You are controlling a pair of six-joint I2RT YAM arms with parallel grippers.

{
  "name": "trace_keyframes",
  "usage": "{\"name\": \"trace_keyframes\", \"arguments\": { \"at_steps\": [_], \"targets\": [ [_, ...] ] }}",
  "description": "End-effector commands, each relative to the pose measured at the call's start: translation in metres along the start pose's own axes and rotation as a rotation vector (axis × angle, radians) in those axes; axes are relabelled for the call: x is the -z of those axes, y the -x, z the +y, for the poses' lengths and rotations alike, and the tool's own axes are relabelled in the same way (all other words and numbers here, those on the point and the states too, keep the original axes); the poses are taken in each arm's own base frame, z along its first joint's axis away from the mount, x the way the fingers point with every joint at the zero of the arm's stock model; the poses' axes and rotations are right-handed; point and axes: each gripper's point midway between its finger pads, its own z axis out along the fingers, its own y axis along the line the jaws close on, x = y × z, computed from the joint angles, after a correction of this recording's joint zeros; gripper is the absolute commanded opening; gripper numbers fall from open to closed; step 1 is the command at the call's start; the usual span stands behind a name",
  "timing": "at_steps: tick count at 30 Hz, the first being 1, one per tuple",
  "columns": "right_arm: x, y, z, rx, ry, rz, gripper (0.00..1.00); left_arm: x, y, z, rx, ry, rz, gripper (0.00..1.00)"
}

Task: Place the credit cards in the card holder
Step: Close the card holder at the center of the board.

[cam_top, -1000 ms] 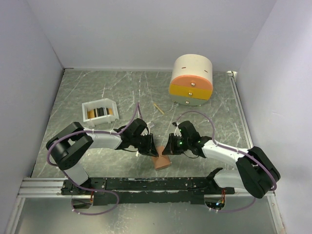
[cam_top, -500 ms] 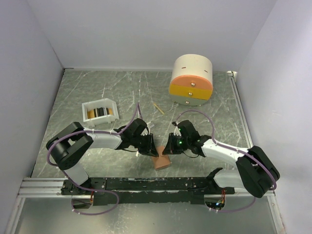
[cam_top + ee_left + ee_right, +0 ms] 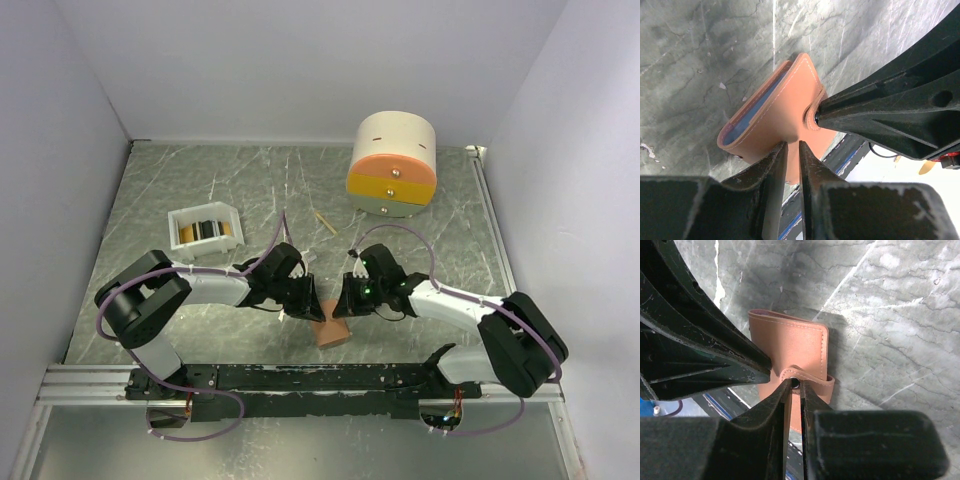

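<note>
The card holder [image 3: 331,333] lies on the desk [image 3: 200,180] close to its near edge, folded shut, directly below the 2 hands in the top view. It sits at about 5 o'clock from the left hand [image 3: 317,307] and 7 o'clock from the right hand [image 3: 341,304], touching both.

In the left wrist view the left hand's fingers [image 3: 774,165] are drawn almost together, with only a thin slit between them, and they pinch the salmon-pink cover at its 6 o'clock edge. A strip of light blue lining [image 3: 747,122] shows in the fold toward 9 o'clock. The right hand's dark fingers reach in from 3 o'clock and end at the snap.

In the right wrist view the right hand's fingers [image 3: 812,405] are likewise nearly closed and are at the small snap tab [image 3: 805,375] midway along the holder. The left hand's fingers come in from 9 o'clock and meet the cover just beside the tab.

The credit cards [image 3: 206,230], dark and gold-yellow, stand in a white tray [image 3: 178,226] well apart, at about 10 o'clock from the holder. A round drawer box [image 3: 392,165] stands at 1 o'clock, and a thin wooden stick [image 3: 325,222] lies between it and the hands.
</note>
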Motion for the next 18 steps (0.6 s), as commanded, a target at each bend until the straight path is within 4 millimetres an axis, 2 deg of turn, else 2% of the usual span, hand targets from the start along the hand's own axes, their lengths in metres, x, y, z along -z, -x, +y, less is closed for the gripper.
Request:
{"name": "trace_keyframes", "arguments": {
  "at_steps": [1,18],
  "targets": [
    [-0.001,-0.014,0.001,0.037,-0.005,0.065,0.12,-0.009,-0.008,0.021,-0.012,0.077,0.01,0.29],
    [-0.001,-0.025,-0.002,0.082,-0.083,0.105,0.09,-0.011,-0.008,0.025,-0.009,0.089,0.012,0.28]
  ]
}}
